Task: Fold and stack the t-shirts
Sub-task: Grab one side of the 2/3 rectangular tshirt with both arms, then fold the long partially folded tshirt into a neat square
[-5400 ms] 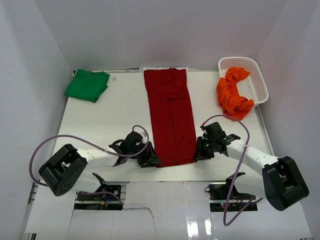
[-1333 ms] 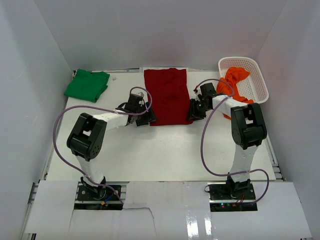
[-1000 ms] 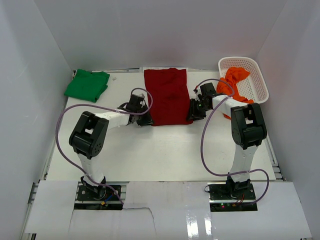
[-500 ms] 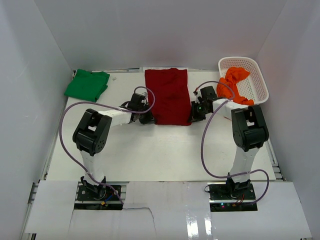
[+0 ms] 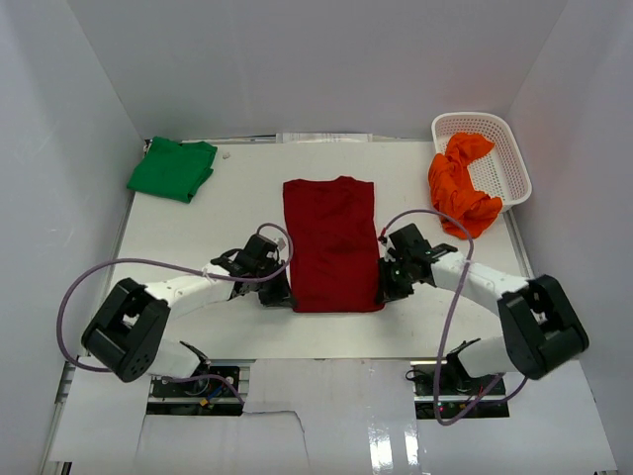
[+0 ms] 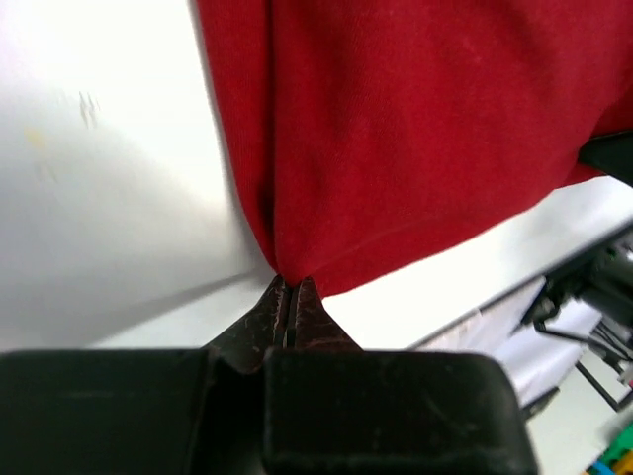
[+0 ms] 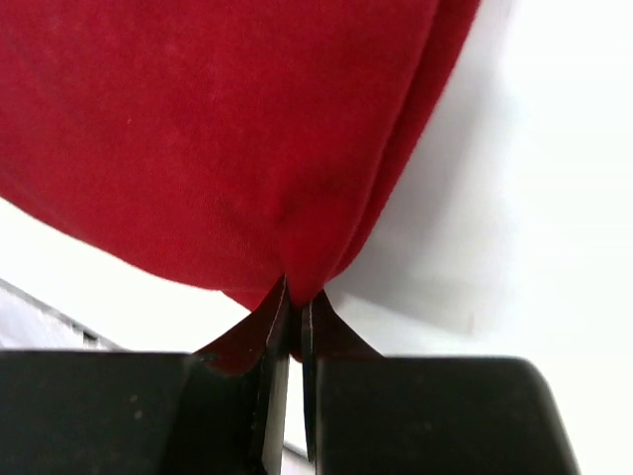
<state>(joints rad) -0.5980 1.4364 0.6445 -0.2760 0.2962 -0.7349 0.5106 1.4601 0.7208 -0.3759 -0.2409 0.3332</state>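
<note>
The dark red t-shirt (image 5: 331,242) lies folded to a shorter rectangle in the middle of the table. My left gripper (image 5: 278,294) is shut on its near left corner, and the left wrist view shows red cloth (image 6: 396,129) pinched at the fingertips (image 6: 290,289). My right gripper (image 5: 385,288) is shut on the near right corner, with cloth (image 7: 227,119) caught between its jaws (image 7: 295,297). A bright green t-shirt (image 5: 172,167) rests folded at the far left. The orange t-shirt (image 5: 461,185) hangs crumpled over the rim of a basket.
A white lattice basket (image 5: 499,148) stands at the far right corner. White walls close in the table on three sides. The table's near edge (image 5: 326,356) runs just in front of both grippers.
Both grippers closed on the red shirt's folded edge and pulled it toward the near side. The shirt slid from the far edge to the middle of the table.
</note>
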